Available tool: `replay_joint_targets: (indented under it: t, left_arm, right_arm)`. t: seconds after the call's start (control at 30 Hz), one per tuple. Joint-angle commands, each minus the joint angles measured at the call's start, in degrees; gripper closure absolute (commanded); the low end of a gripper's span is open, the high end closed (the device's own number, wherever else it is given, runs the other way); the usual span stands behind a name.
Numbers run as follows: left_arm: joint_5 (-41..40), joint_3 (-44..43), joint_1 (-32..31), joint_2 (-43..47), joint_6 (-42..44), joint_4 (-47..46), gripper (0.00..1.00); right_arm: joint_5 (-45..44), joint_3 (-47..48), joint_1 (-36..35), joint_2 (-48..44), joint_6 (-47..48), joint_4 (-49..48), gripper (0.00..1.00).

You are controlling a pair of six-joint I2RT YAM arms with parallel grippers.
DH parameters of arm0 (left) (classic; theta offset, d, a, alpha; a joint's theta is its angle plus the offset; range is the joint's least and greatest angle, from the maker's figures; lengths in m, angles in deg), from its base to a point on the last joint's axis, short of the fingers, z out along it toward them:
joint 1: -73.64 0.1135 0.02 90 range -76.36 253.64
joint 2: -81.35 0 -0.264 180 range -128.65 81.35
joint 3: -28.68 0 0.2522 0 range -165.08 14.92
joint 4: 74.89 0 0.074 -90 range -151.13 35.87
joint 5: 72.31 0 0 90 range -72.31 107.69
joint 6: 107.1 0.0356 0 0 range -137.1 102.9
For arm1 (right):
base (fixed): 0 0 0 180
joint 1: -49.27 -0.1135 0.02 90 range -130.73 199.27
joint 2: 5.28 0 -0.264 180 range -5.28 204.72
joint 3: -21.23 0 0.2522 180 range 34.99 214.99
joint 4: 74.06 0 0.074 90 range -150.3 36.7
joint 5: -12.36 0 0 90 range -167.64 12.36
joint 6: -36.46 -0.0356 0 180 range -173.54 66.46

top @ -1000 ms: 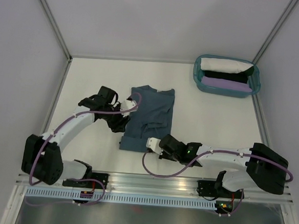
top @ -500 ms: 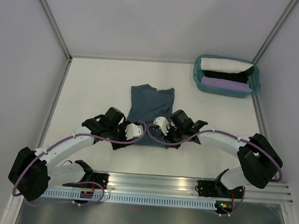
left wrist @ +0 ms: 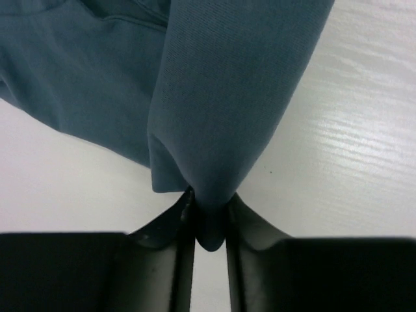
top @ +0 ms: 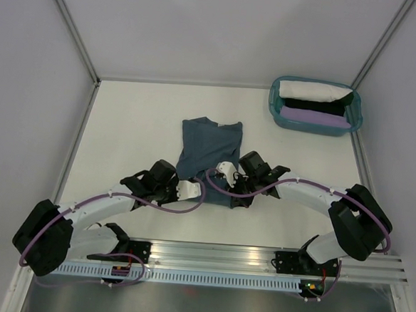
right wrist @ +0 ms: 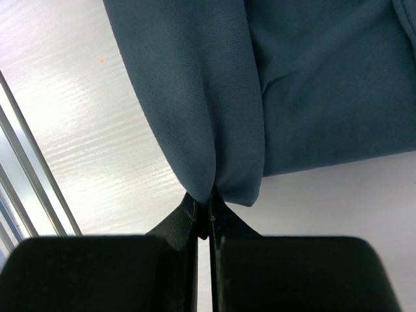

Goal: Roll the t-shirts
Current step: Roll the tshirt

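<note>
A slate-blue t-shirt (top: 210,143) lies in the middle of the table, its near hem raised off the surface. My left gripper (top: 192,189) is shut on the hem's left corner; in the left wrist view a fold of the shirt (left wrist: 221,97) is pinched between the jaws (left wrist: 209,224). My right gripper (top: 225,170) is shut on the hem's right side, and the blue cloth (right wrist: 195,97) hangs from its closed jaws (right wrist: 204,213). White (top: 312,90), black (top: 315,105) and lilac (top: 311,117) t-shirts sit rolled in the basket.
A teal plastic basket (top: 273,107) stands at the back right corner. Grey walls enclose the table on three sides. The metal rail (top: 215,255) with both arm bases runs along the near edge.
The left gripper came in to the shirt's near hem, where the right one already was. The left one closed on its left corner. The shirt looks about as long as before.
</note>
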State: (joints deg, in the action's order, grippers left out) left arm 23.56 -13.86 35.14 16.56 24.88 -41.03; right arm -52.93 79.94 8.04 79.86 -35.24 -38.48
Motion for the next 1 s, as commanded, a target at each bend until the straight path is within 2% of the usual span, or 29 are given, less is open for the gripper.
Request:
replay_joint_targets:
  t: [0.0,0.03,0.27,0.37,0.5,0.57,0.6,0.63,0.8,0.97]
  left_arm:
    - [-1.65,-0.31,-0.26,-0.07,0.91,-4.63,0.87]
    - [-1.74,-1.19,-0.26,0.54,1.09,-0.89,0.97]
    - [9.93,-9.19,2.19,4.15,5.66,26.00,0.98]
    - [15.29,-10.16,4.22,4.41,8.90,32.35,0.98]
    - [18.03,-11.47,8.60,-0.22,12.77,33.17,0.98]
    - [20.13,-12.88,11.07,-3.13,14.00,33.16,0.98]
    - [20.76,-14.28,13.34,-5.84,15.14,33.16,0.98]
    - [21.20,-14.99,14.41,-7.52,15.76,32.99,0.98]
    - [24.28,-19.03,17.23,-16.31,16.03,32.11,0.97]
    - [25.59,-20.70,17.84,-20.80,16.91,32.90,0.96]
  right_arm:
    - [3.41,0.93,0.28,-1.38,-2.21,-0.82,1.00]
    - [3.85,1.02,0.28,-1.56,-3.18,-0.47,1.00]
    - [13.25,-0.21,-0.08,-4.46,-12.50,-2.05,1.00]
    - [17.38,-0.39,-0.08,-3.67,-12.68,-2.49,1.00]
    - [17.48,1.28,0.10,1.15,-11.45,-1.18,0.96]
    - [15.99,3.12,0.54,5.02,-11.01,-0.12,0.88]
    - [14.85,3.56,1.15,6.08,-11.27,0.41,0.79]
    - [13.19,3.83,1.68,6.96,-12.14,-0.20,0.75]
    - [11.77,0.58,5.98,4.95,-16.02,-7.58,0.59]
    - [9.22,-1.00,5.99,-1.37,-15.23,-6.27,0.53]
